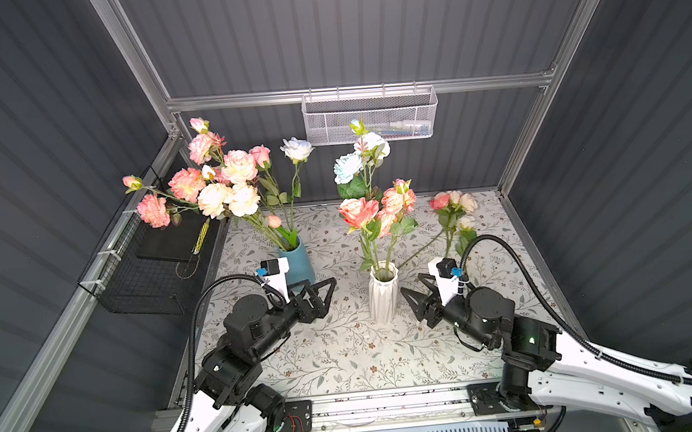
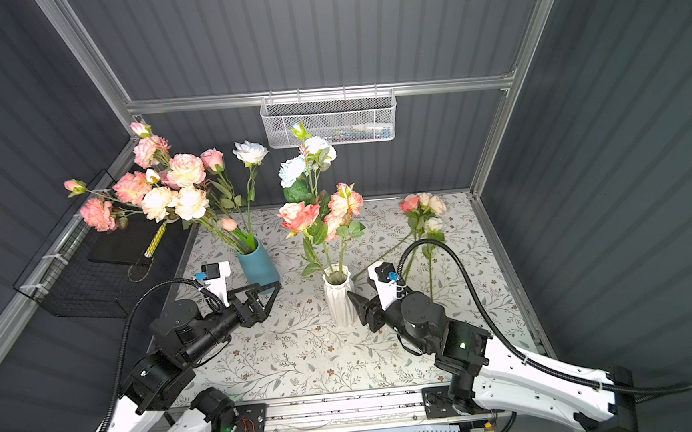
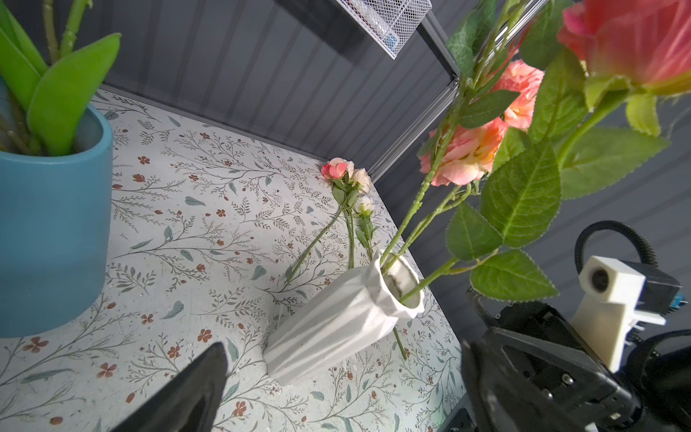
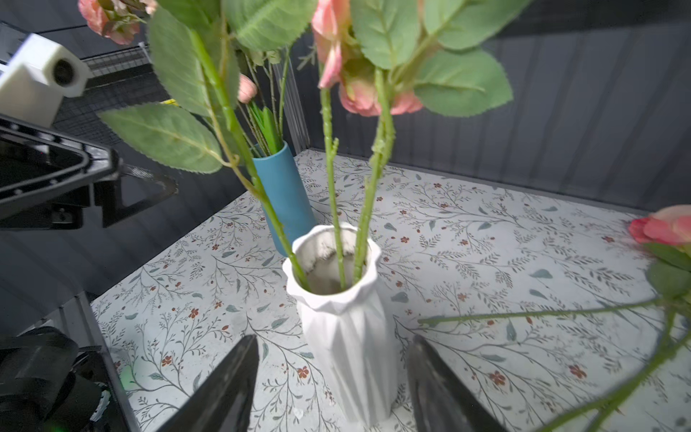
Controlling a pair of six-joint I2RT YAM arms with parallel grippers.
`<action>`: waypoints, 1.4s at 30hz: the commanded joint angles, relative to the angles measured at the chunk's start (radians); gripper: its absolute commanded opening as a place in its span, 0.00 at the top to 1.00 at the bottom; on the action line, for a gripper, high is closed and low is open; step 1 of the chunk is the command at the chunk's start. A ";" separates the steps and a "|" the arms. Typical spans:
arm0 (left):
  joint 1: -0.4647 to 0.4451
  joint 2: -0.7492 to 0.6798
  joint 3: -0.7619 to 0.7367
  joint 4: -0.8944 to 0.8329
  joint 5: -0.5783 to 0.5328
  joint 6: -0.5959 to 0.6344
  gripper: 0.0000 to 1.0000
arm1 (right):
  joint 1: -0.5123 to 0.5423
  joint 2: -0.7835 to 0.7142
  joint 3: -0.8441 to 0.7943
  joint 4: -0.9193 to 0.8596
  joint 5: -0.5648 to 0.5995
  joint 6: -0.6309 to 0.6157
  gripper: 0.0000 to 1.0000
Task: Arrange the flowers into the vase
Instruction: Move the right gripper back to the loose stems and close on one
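The flowers [image 1: 454,207] not yet arranged lay flat on the surface [image 1: 346,359] toward its back right corner. They formed a loose sprig of pink and cream roses, with bare stem ends pointing at the white ribbed vase [image 1: 383,302] and stopping near it. Three stems of peach, pink and pale-blue blooms stood in that vase already.

The right claw [image 1: 411,284] sat high beside the vase with its jaws parted and empty, apparently not touching it. The main risk looked to be a sideways swing from there. The vase was narrow and carried tall, leafy stems, so a knock could probably topple it. Leaves hanging over the claw could also snag on a rise.

The sprig's stems were thin and lay flush on the surface, so a pinch might slip or scrape. The right arm's cable [image 1: 504,241] looped above them and might drag across the blooms.

The left claw [image 1: 320,285] was spread wide and held nothing, just beside the blue vase [image 1: 299,264]. That vase's crowded bunch leaned heavily toward the black wire basket [image 1: 140,281], so a bump there seemed risky too.
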 commanded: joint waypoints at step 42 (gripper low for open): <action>-0.002 -0.075 -0.049 -0.029 -0.017 0.027 0.00 | -1.018 1.202 0.609 -0.591 -0.275 0.084 0.72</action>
